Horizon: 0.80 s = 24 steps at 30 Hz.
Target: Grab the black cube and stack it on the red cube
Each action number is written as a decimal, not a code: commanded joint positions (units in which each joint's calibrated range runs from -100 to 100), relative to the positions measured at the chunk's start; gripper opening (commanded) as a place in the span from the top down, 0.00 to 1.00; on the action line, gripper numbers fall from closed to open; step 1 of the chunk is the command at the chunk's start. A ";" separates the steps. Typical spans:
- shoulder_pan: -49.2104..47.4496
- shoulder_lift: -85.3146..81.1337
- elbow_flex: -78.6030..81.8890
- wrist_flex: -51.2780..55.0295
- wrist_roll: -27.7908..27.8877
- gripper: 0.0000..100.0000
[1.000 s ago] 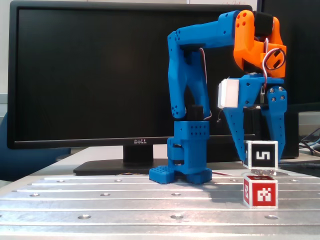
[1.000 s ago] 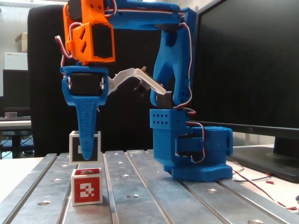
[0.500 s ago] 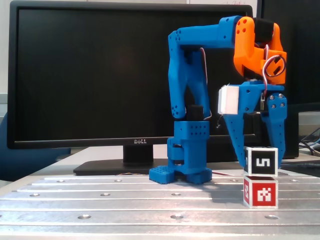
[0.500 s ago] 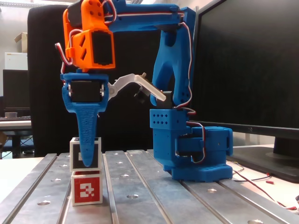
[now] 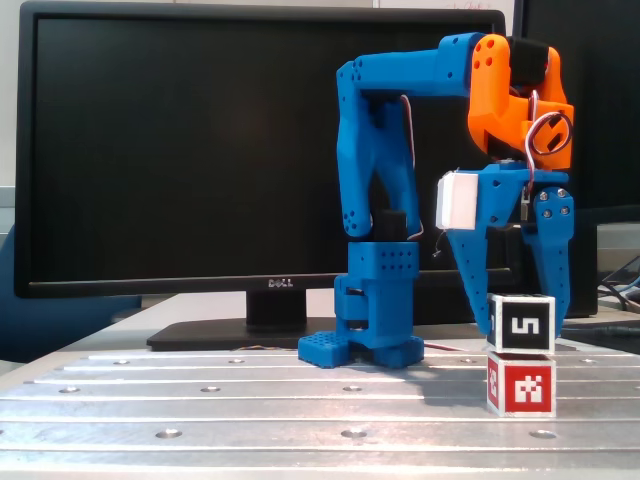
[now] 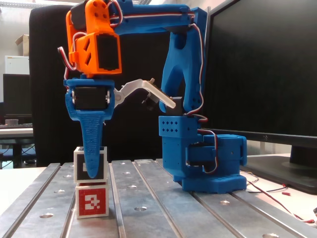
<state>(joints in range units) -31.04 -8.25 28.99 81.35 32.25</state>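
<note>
We are looking first at the hand [image 5: 521,325], which is pointing straight down with its two blue fingers [image 5: 474,270] straddling the black cube [image 5: 522,323], one on each side face; it appears to be gripping the cube, though we cannot tell how firmly the pads are pressing. In the other fixed view the near finger [image 6: 92,144] is crossing the front of the black cube [image 6: 102,164] and hiding most of its marker. The black cube is sitting directly on the red cube [image 5: 520,386], edges roughly lining up, and the red cube [image 6: 92,199] is resting on the grooved metal bench [image 5: 250,400] well apart from the arm's blue base [image 5: 375,310]. We are judging both cubes to be light, rigid and smooth-sided, probably hollow plastic or card, so the top one is likely sliding easily if nudged. The sensible hold is across two opposite flat faces at mid-height, as the fingers are doing, and any opening should be slow and even so neither finger is dragging the cube off the stack.
</note>
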 commanded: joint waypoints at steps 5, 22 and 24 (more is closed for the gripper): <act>0.14 -0.11 -0.18 -0.08 -0.11 0.82; -0.01 -0.11 -0.18 0.01 -0.11 0.82; -0.01 -0.11 0.37 -0.08 -0.11 0.81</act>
<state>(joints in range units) -31.04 -8.25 29.17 81.35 32.25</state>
